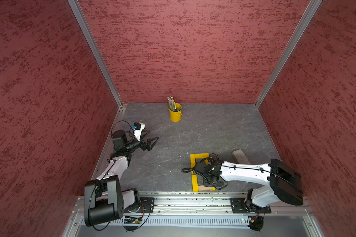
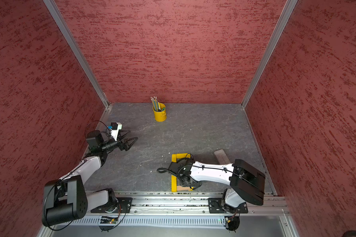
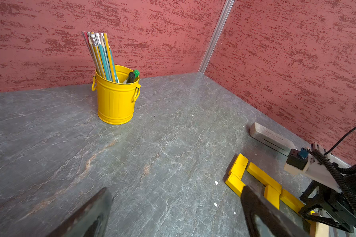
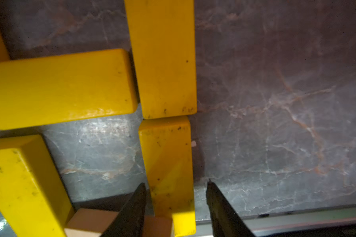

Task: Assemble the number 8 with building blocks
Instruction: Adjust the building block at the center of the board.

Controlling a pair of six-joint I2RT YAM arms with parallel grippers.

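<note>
The left hand (image 1: 154, 135) hovers left of the upright yellow metal pencil bucket (image 1: 175, 115) and nearer the rail, arm folded, jaws spread, holding nothing. The blocky number 8 (image 1: 192, 164) of flat yellow wooden planks lies on the grey marbled surface (image 1: 214, 127), well apart from the bucket, to its right and nearer the rail. Both loops appear closed, with the plain tan wooden plank (image 4: 90, 220) as end bar; judged nearly complete. The right hand (image 4: 175, 182) points down over the figure, arm stretched across, jaws astride one yellow side plank (image 4: 168, 156) but unclamped, with a gap showing on one side. Final squaring likely remains.
</note>
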